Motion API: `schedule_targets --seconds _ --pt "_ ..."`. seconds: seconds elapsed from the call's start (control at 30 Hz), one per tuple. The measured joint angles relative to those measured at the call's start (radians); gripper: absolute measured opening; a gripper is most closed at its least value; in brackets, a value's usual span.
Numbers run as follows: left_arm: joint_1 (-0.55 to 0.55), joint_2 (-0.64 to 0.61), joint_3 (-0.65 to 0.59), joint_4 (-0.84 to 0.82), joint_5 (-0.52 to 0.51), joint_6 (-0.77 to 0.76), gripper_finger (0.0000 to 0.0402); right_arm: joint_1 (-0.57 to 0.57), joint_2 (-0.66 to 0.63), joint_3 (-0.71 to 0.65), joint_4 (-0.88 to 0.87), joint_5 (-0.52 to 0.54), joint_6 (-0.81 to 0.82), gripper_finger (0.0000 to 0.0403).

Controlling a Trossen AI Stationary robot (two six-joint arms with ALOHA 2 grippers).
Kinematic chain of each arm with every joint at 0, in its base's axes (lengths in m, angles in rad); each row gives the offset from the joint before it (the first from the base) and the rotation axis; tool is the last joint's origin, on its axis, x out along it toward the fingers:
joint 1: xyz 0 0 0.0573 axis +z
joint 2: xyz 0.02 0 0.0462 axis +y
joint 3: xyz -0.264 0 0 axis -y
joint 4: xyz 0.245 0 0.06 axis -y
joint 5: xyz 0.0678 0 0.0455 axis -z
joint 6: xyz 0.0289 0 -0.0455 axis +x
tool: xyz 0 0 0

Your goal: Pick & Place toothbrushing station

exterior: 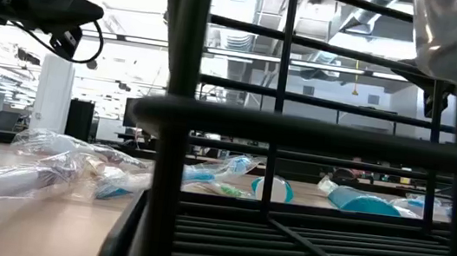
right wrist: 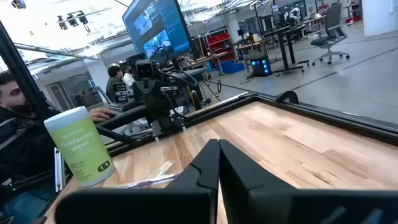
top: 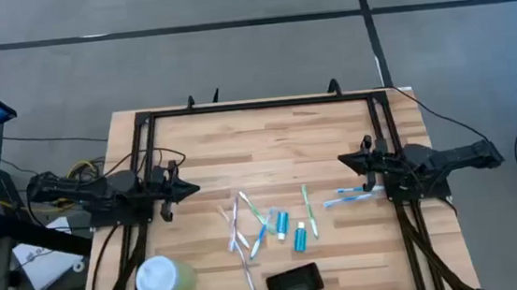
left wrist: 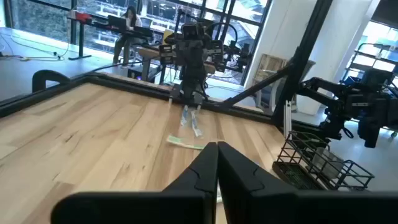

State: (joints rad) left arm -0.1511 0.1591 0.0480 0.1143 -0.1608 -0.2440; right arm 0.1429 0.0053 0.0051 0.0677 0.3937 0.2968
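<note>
The black holder [top: 294,283] stands near the table's near edge; it is a wire rack in the left wrist view [left wrist: 311,163] and fills the low view [exterior: 297,136]. Several slim toothbrushes [top: 247,226] lie scattered flat mid-table, one green one [top: 308,211] apart, and blue ones [top: 349,194] lie beside my right arm. Two teal tubes [top: 282,223] [top: 299,238] lie among them. My left gripper [top: 194,190] is shut and empty at the table's left, above the wood. My right gripper [top: 342,161] is shut and empty at the right.
A pale green wipes canister with a white lid [top: 162,278] stands at the near left corner and shows in the right wrist view [right wrist: 78,146]. A black frame [top: 255,106] rims the table. A person [right wrist: 18,112] sits beyond the table's left side.
</note>
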Motion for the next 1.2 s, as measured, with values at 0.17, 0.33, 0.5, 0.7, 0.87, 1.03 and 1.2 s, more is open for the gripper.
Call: schedule_targets --seconds 0.17,0.33,0.5,0.7,0.87,1.03,1.2 --pt "0.000 0.000 0.000 0.000 -0.001 0.031 0.0003 0.000 0.000 0.000 0.000 0.000 0.000 0.0000" --pt "0.000 0.000 0.000 0.000 -0.001 0.087 0.0003 0.000 0.000 0.000 0.000 0.000 0.000 0.0000" --pt "0.000 0.000 0.000 0.000 -0.004 0.088 0.0003 0.000 0.000 0.000 0.000 0.000 0.000 0.0000" --pt "0.000 0.000 0.000 0.006 -0.004 0.085 0.0003 0.000 0.000 0.000 0.000 0.000 0.000 0.0000" --pt "0.000 0.000 0.000 0.009 -0.004 0.083 0.0003 0.000 0.000 0.000 0.000 0.000 0.000 0.0000" --pt "0.000 0.000 0.000 0.028 -0.004 0.083 0.0003 0.000 0.000 0.000 0.000 0.000 0.004 0.0000" --pt "0.000 0.000 0.000 0.034 -0.018 0.083 0.0003 0.000 0.000 0.000 0.000 0.001 0.052 0.0000"
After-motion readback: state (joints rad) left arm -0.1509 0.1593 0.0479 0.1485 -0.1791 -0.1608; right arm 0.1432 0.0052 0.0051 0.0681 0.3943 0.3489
